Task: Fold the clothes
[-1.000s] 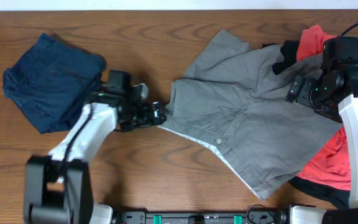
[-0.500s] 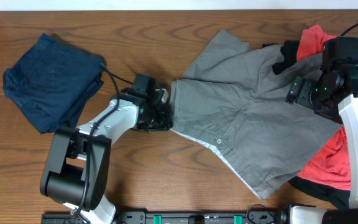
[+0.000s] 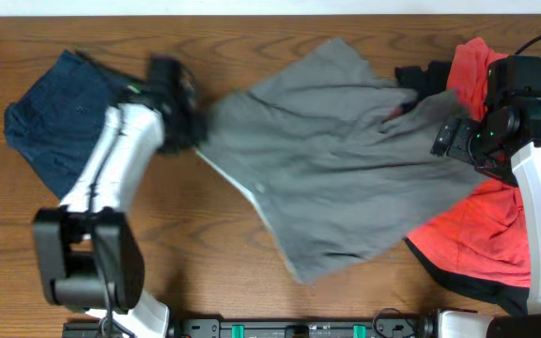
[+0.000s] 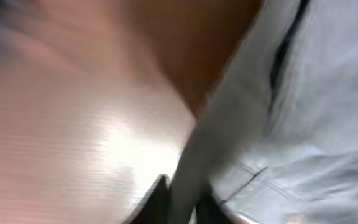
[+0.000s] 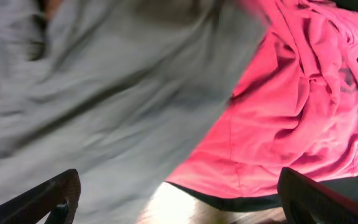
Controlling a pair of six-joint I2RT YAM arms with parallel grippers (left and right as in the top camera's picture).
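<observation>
Grey shorts (image 3: 336, 188) leftward — long axis left-right

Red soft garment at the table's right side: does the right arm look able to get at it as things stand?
Probably yes. The right gripper hangs open close over the red soft garment, most of which lies bare; the grey cotton shorts cover only one edge of it.

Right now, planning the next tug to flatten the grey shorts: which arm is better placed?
Left. The left fingers seem to pinch the grey shorts at the waistband edge. The right fingers hang open above the shorts and the red garment, holding nothing.
</observation>
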